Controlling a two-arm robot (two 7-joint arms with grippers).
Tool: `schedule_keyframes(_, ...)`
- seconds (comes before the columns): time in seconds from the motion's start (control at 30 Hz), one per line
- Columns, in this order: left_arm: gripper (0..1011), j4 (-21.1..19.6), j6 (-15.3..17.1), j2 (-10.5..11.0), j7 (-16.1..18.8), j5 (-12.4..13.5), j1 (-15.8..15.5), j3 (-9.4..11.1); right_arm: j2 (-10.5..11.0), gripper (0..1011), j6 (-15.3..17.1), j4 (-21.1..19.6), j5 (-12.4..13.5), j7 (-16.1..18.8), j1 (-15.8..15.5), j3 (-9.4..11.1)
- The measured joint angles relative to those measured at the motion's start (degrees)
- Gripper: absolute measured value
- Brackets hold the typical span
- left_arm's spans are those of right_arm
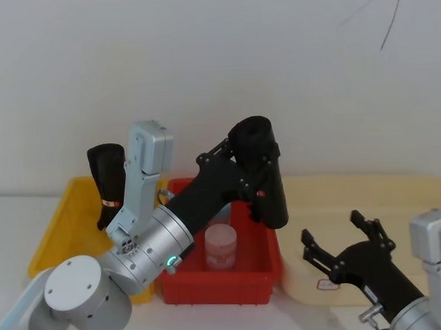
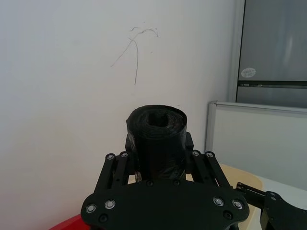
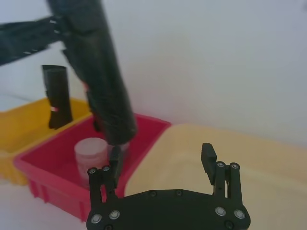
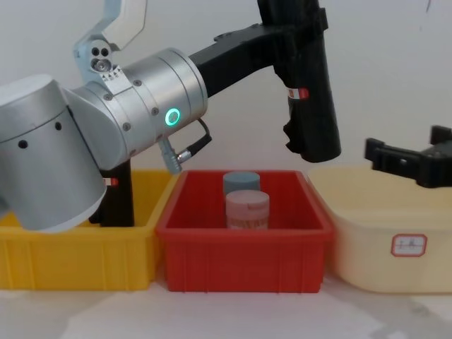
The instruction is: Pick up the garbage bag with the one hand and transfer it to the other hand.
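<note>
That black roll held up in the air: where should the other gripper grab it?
Probably the lower half of the garbage bag, below its red-and-white band, coming from the robot's right. The left gripper clamps the upper part, so the lower end hangs free, and the open right gripper is on that side.

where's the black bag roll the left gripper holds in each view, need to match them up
head view: garbage bag at centre, tilted, over the red bin's right side.
left wrist view: bag seen end-on, clamped in the left gripper.
right wrist view: bag hanging over the red bin, beyond the right gripper.
chest view: bag at top, right of centre, above the red bin.
shared landmark: the red bin.
</note>
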Motion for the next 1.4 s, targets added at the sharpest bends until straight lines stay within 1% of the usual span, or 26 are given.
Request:
schedule_keyframes(0.07,523,-0.02,-0.01,0.01,0.05,-0.02,0.01,-0.01,0.16,1000,-0.05,-0.1,-0.44,0.29,0.34,-0.47)
schedule_keyframes(0.13,523,-0.02,-0.01,0.02,0.08,-0.03,0.02,-0.03,0.33,1000,-0.11,-0.2,-1.41,0.87,0.93,-1.25)
schedule_keyframes(0.17,523,-0.02,-0.01,0.02,0.08,-0.03,0.02,-0.03,0.33,1000,-0.11,-0.2,-1.41,0.87,0.93,-1.25)
schedule_keyframes(0.23,523,-0.02,-0.01,0.04,0.15,-0.05,0.04,-0.05,0.44,999,-0.32,-0.16,-3.0,1.63,2.0,-2.48)
schedule_keyframes(0.43,523,-0.02,-0.01,0.06,0.21,-0.09,0.07,-0.09,0.35,1000,-0.71,0.71,-4.88,2.47,3.63,-3.65)
schedule_keyframes(0.77,523,-0.01,-0.01,0.06,0.27,-0.12,0.1,-0.1,-0.42,999,-1.25,2.95,-7.06,3.26,6.48,-4.68)
schedule_keyframes(1.0,523,-0.02,-0.01,0.06,0.31,-0.12,0.11,-0.09,-1.14,1000,-1.26,4.36,-8.09,3.82,8.2,-5.22)
schedule_keyframes(1.4,523,-0.01,0.0,0.06,0.31,-0.11,0.1,-0.09,-2.52,1000,-0.77,6.32,-9.11,5.04,10.5,-6.04)
